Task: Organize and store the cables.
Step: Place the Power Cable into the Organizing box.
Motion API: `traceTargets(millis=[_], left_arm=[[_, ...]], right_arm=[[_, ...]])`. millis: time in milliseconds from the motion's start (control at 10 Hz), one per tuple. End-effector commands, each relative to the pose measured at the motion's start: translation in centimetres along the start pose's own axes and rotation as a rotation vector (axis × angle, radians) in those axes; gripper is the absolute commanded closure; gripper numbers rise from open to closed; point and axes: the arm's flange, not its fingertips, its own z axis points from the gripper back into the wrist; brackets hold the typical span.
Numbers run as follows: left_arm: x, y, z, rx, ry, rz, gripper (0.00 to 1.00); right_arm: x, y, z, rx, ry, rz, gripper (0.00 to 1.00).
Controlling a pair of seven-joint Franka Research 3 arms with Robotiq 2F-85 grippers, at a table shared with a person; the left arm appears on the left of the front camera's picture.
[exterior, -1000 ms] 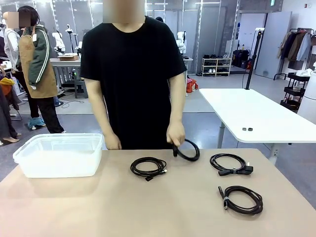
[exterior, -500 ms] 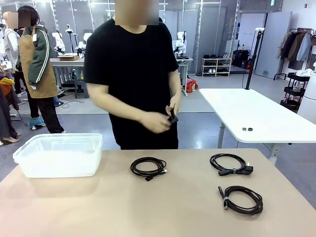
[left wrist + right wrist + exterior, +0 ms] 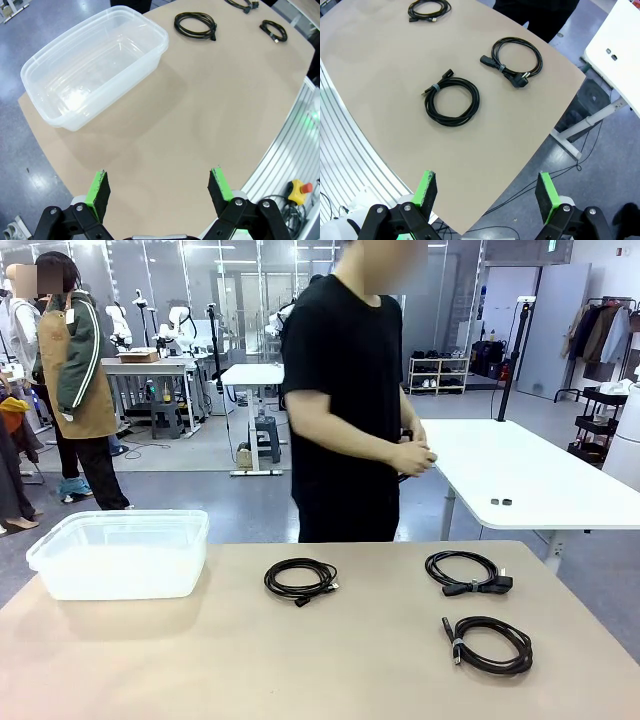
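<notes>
- One tan bench (image 3: 200, 660) is seen from the robot's side, with one person standing at its far edge.
- Three cables lie on the bench top. Each is a thin black cord wound into a round coil, and none touches another.
- The first cable (image 3: 300, 580) lies near the middle of the bench, toward the far edge.
- The second cable (image 3: 467, 571) lies at the far right and has a chunky black plug on its right side.
- The third cable (image 3: 490, 643) also lies at the right, nearer the robot than the second, with a small tie round the coil.
- One clear plastic tub (image 3: 120, 552), open at the top, stands at the far left of the bench. It is well apart from all three cables, which lie outside it.
- The person wears a black short-sleeved shirt and is turned toward the picture's right. Both hands (image 3: 412, 456) are together at waist height, beyond the bench. Something small and dark is between them, but I cannot tell what it is.
- The left pincer (image 3: 159, 186) hangs high above the near left part of the bench. Its two green-padded fingers are spread wide and hold nothing, and the tub lies beyond them.
- The right pincer (image 3: 486, 190) hangs high above the bench's right edge. Its two fingers are also spread wide and hold nothing, and the second and third cables lie beyond them.
</notes>
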Motion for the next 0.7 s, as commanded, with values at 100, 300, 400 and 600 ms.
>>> traceTargets(millis=[100, 300, 400, 600], left_arm=[[-0.1, 0.0, 0.1, -0.009, -0.005, -0.015, 0.00], [-0.1, 0.0, 0.1, -0.009, -0.005, -0.015, 0.00], [-0.1, 0.0, 0.1, -0.009, -0.005, -0.015, 0.00], [-0.1, 0.0, 0.1, -0.009, -0.005, -0.015, 0.00]], right_arm=[[1.4, 0.1, 0.1, -0.023, 0.044, 0.075, 0.00], [5.9, -0.4, -1.7, 0.039, 0.169, 0.242, 0.00], [8.7, -0.5, -3.7, 0.088, 0.252, 0.355, 0.00], [13.7, -0.9, -9.2, 0.134, 0.373, 0.507, 0.00]])
